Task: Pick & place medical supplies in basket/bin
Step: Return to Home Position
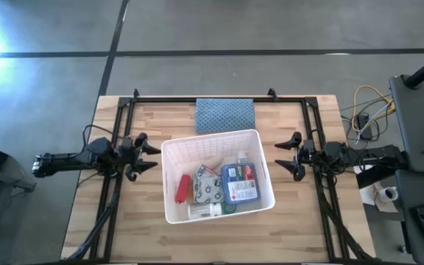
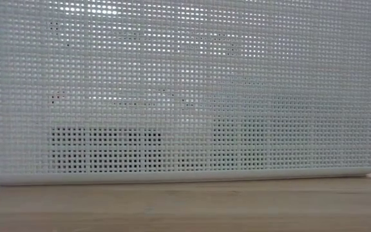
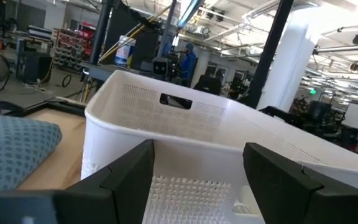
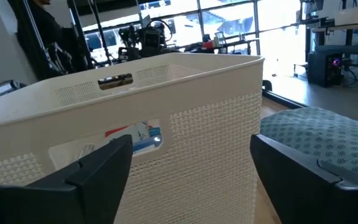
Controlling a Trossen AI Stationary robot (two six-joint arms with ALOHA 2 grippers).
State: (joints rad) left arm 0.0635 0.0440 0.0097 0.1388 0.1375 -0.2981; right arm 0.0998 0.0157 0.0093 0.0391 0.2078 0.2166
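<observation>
The white slotted bin (image 1: 217,175) stands mid-table and fills the low view (image 2: 179,90). Its near half holds the supplies: a red tube (image 1: 182,189), a grey patterned pouch (image 1: 207,189), a blue-white flat box (image 1: 239,184) and a white bottle (image 1: 204,211). My left gripper (image 1: 150,156) hovers open just off the bin's left wall (image 3: 166,118). My right gripper (image 1: 287,156) hovers open off the bin's right wall (image 4: 166,112). Neither holds anything.
A blue-grey textured mat (image 1: 224,115) lies at the table's far edge behind the bin, also seen in both wrist views (image 3: 14,149) (image 4: 322,143). Black frame rails (image 1: 116,184) run along both table sides. Bare wood lies near of the bin.
</observation>
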